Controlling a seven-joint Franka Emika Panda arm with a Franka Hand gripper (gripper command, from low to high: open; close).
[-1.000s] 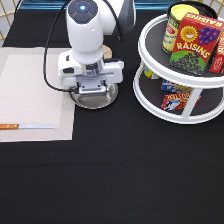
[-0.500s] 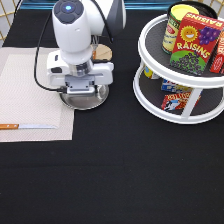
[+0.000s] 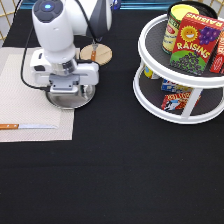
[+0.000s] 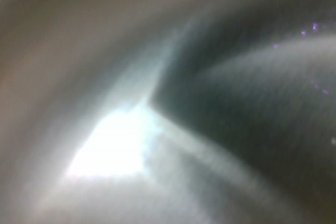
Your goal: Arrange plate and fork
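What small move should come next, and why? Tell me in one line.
Probably a short shift toward the exterior view's left. The gripper sits low, right over the plate. The plate straddles the right edge of the placemat, part of it on the black table. The knife lies near the mat's bottom edge, apart from the plate.

1 plate (image 3: 70, 98), 1 knife (image 3: 27, 126), 1 coaster (image 3: 96, 53)

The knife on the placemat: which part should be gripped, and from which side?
Grip the knife at its wooden handle, coming straight down from above. It lies flat on the placemat, lengthwise across the exterior view, handle toward the left, so the hand, now over the plate, would likely close across its narrow width.
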